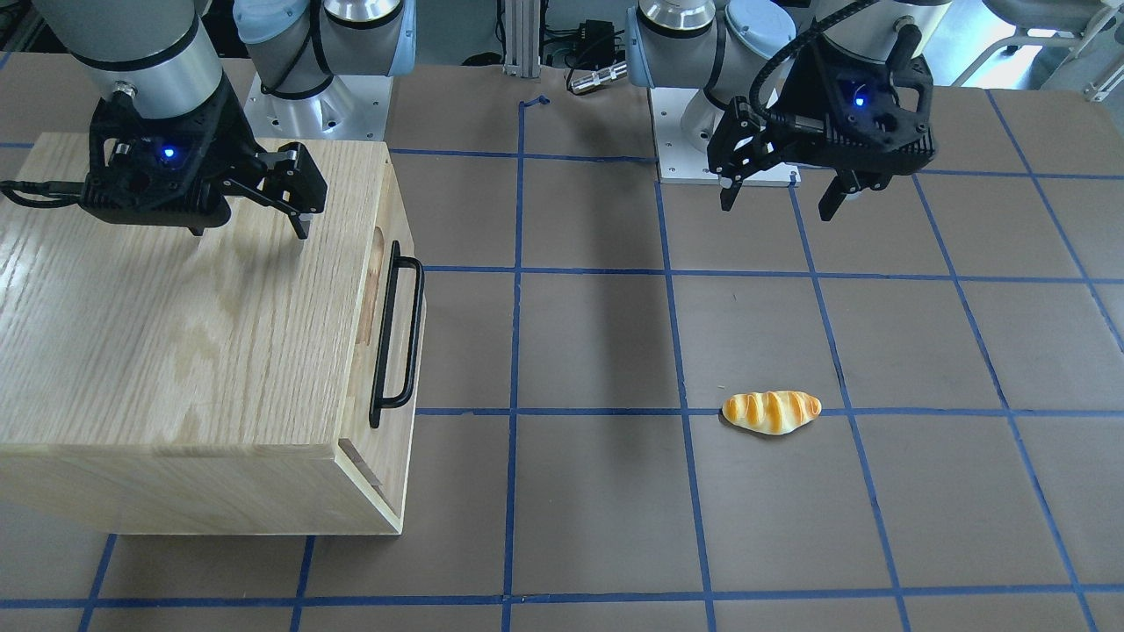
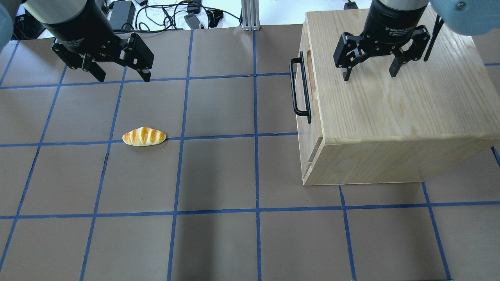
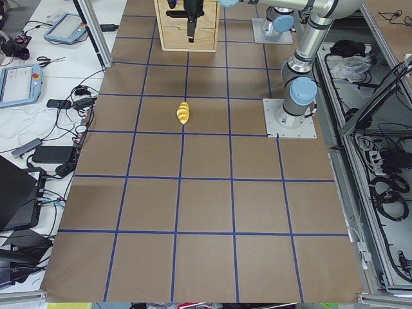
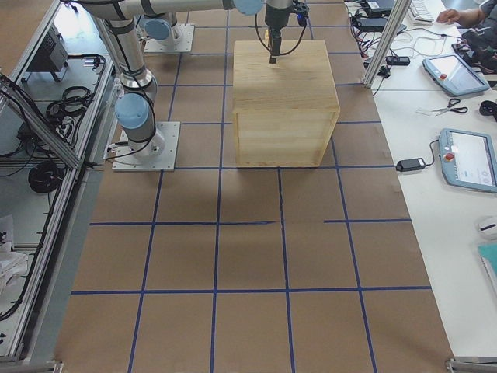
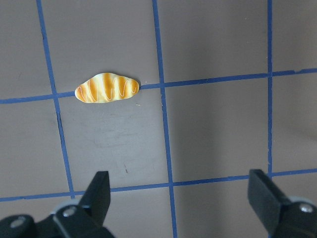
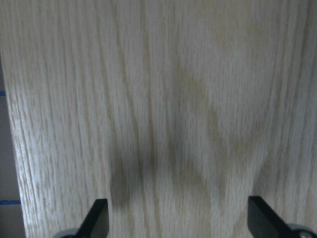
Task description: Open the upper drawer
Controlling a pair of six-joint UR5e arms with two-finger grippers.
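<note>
The upper drawer [image 1: 362, 386] [image 2: 315, 117] is the top pale panel of the oak cabinet's [image 2: 390, 109] front and sits flush with it. Its black bar handle [image 1: 397, 338] [image 2: 299, 88] faces the table's middle, with a slot notch [image 2: 309, 66] above it. My right gripper [image 2: 369, 76] [image 1: 250, 233] hovers open and empty over the cabinet's top [image 6: 173, 99], behind the handle. My left gripper [image 2: 124, 79] [image 1: 777, 209] [image 5: 182, 198] is open and empty above the table, far from the cabinet.
A toy bread roll [image 2: 143, 136] [image 1: 771, 412] [image 5: 106, 88] lies on the brown table with blue tape lines [image 2: 254, 175], below my left gripper. The cabinet also shows in both side views [image 3: 187, 32] [image 4: 283, 93]. Cables lie behind the table's far edge.
</note>
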